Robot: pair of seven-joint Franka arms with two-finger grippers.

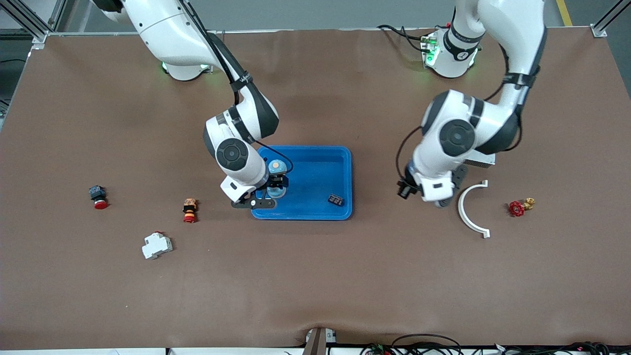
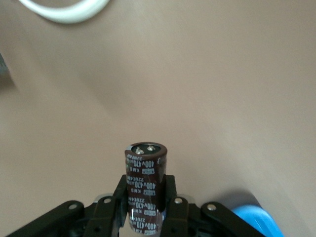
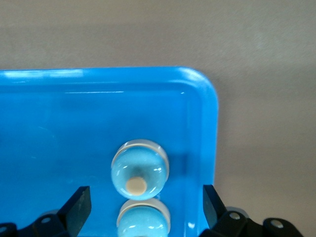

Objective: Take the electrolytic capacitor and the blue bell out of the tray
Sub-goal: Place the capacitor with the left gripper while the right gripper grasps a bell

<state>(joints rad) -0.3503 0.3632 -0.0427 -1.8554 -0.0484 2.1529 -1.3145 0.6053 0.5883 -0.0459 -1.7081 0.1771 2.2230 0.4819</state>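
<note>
Two arms, two claws.

Right claw (image 3: 143, 207) over blue tray (image 1: 340, 162), at the tray's corner toward the right arm's end; fingers (image 3: 79, 202) spread wide, empty.

Bells: two, pale blue, (image 3: 139, 166) and (image 3: 143, 219), in that tray corner, side by side between the spread fingers.

Left claw (image 2: 144, 210) over bare tabletop (image 1: 315, 276) near white curved bracket (image 1: 471, 209); pressed on one dark brown capacitor (image 2: 144, 185), pinched around its lower body.

Also in tray: one small black part (image 1: 336, 199).

On tabletop: one red valve handwheel (image 1: 517, 207), two red-capped push buttons (image 1: 98, 196) (image 1: 190, 210), one white breaker (image 1: 157, 245).
</note>
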